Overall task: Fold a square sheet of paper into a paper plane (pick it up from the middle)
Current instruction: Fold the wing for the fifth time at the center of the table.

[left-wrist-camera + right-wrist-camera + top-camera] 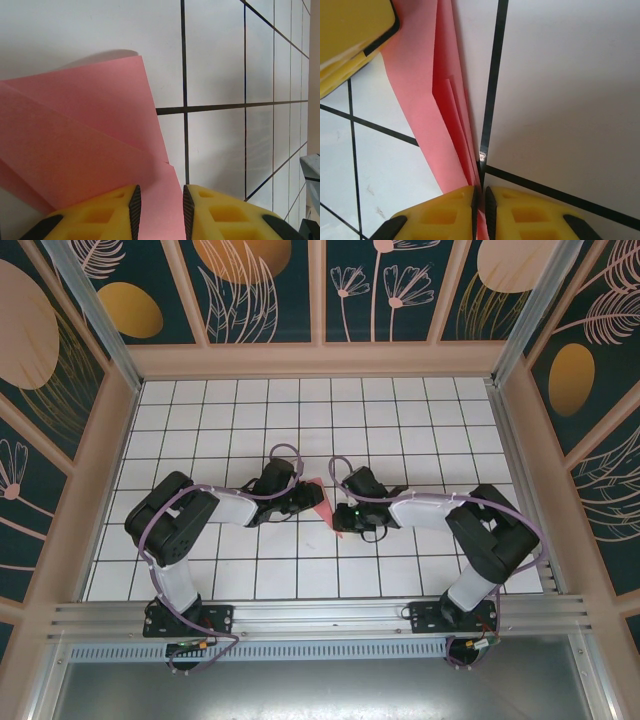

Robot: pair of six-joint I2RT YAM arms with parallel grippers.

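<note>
Where the paper is: the square sheet of paper point(318, 502) sits at the middle of the table point(200, 570), well away from every edge, between the two arms.
Paper's shape: no flat square now. The left wrist view shows one flap lying slantwise over another layer point(90, 150), and the right wrist view shows several narrow layers stacked along a long crease point(440, 125).
Left gripper: the left gripper point(160, 212) has its jaws apart, with the pink paper running through the gap. I see no pinch on it.
Right gripper: the right gripper point(481, 205) has its jaws drawn almost together around the thin folded edge, but it does not grip the paper yet.
Arms: both reach inward and nearly meet over the paper.
Done so far: I judge the early folds made, since the layers overlap and hold a crease.
Left to do: no finished dart with nose and centre ridge shows, so more folds and the final shaping look outstanding.
Unclear: which fold this one is, I cannot tell.
</note>
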